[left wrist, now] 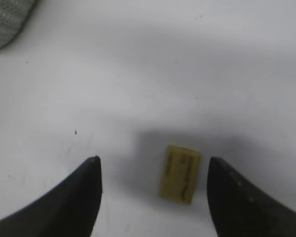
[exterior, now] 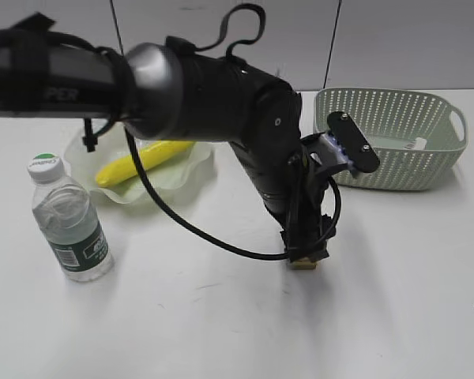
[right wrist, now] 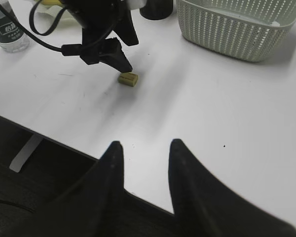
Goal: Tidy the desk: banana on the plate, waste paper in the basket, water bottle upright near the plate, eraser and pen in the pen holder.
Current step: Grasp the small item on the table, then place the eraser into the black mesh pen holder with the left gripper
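Note:
A small yellow eraser (exterior: 304,265) lies flat on the white desk (exterior: 395,300). My left gripper (left wrist: 154,162) is open, low over the desk, with the eraser (left wrist: 180,174) between its fingers, closer to the right one. In the right wrist view the left gripper's fingertips (right wrist: 122,65) stand just behind the eraser (right wrist: 129,79). My right gripper (right wrist: 144,145) is open and empty over the desk's near edge. The banana (exterior: 142,160) lies on the plate (exterior: 191,167). The water bottle (exterior: 67,221) stands upright beside the plate. The pen is not in view.
The basket (exterior: 395,138) stands at the back right with a white scrap (exterior: 415,144) inside. A black cup (right wrist: 155,9), apparently the pen holder, stands left of the basket (right wrist: 227,24). The left arm hides it in the exterior view.

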Available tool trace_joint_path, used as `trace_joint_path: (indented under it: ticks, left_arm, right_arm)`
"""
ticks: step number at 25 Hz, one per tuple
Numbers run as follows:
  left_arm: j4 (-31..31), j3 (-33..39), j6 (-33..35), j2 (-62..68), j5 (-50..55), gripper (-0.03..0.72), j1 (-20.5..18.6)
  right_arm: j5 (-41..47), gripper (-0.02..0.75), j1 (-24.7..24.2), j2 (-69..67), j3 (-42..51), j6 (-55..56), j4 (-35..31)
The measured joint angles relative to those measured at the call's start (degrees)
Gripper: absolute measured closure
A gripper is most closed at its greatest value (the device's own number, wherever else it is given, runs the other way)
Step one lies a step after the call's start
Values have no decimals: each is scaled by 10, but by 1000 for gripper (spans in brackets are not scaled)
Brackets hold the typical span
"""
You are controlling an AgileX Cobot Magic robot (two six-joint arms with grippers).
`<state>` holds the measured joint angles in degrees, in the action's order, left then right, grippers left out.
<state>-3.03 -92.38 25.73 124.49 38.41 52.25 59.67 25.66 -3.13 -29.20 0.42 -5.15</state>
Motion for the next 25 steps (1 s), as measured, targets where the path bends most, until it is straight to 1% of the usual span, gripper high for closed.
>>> trace_joint_path:
  ticks: [2, 6, 8, 9, 11, 13, 17, 18, 20, 22, 25]
  left_arm:
    - [-1, -17, 1, 23, 7, 189, 0]
    - [-2, -23, 3, 53, 13, 193, 0]
    - [-6, -24, 3, 66, 23, 214, 0]
    - [-9, -26, 3, 68, 25, 241, 0]
    - [-13, -26, 3, 68, 27, 342, 0]
    - [-14, -26, 3, 68, 26, 502, 0]
    - [-15, -24, -13, 39, -18, 501, -7]
    - [-17, -24, -21, 24, -41, 501, -14]
    - [-42, -24, -32, -17, -111, 501, -42]
    - [-86, -25, -34, -48, -184, 501, -80]
    - [-153, -28, -36, -60, -269, 501, -139]
  right_arm:
    - [0, 484, 0, 0, 0, 1, 0]
    - [-1, 485, 0, 0, 0, 1, 0]
    - [-1, 485, 0, 0, 0, 1, 0]
    - [-1, 486, 0, 0, 0, 1, 0]
    - [-1, 486, 0, 0, 0, 1, 0]
    - [-1, 486, 0, 0, 0, 1, 0]
    - [-1, 486, 0, 0, 0, 1, 0]
    - [-1, 488, 0, 0, 0, 1, 0]
    - [-1, 488, 0, 0, 0, 1, 0]
    - [-1, 488, 0, 0, 0, 1, 0]
    - [-1, 489, 0, 0, 0, 1, 0]
